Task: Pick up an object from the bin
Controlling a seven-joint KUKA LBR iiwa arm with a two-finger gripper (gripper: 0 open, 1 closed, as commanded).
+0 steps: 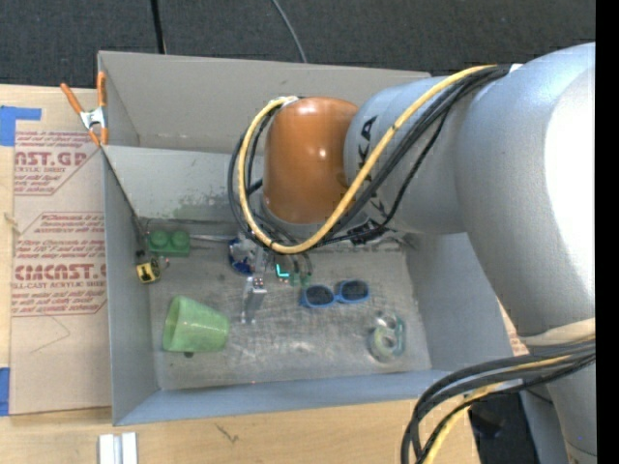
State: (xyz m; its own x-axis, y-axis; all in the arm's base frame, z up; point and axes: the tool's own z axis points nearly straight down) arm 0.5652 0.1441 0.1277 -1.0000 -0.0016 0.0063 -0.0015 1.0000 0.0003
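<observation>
- Your claw (253,304) hangs below the orange cover (302,159) on the wrist, low over the middle of the bin (290,375). You cannot tell from this view whether it is spread or pressed together, and nothing can be seen pinched in it.
- Under its tip lies bare, scuffed bin floor rather than any one thing.
- Nearest on your view's right is a blue two-lobed piece (334,293), lying flat near the claw but apart from it.
- Down to the view's left, a pale green cup (193,326) lies on its side.
- Farther left, against the sloping wall, sits a green block (168,243), with a small yellow-and-black piece (146,273) just below it.
- Toward the near right corner rests a clear ring-like piece (387,338).
</observation>
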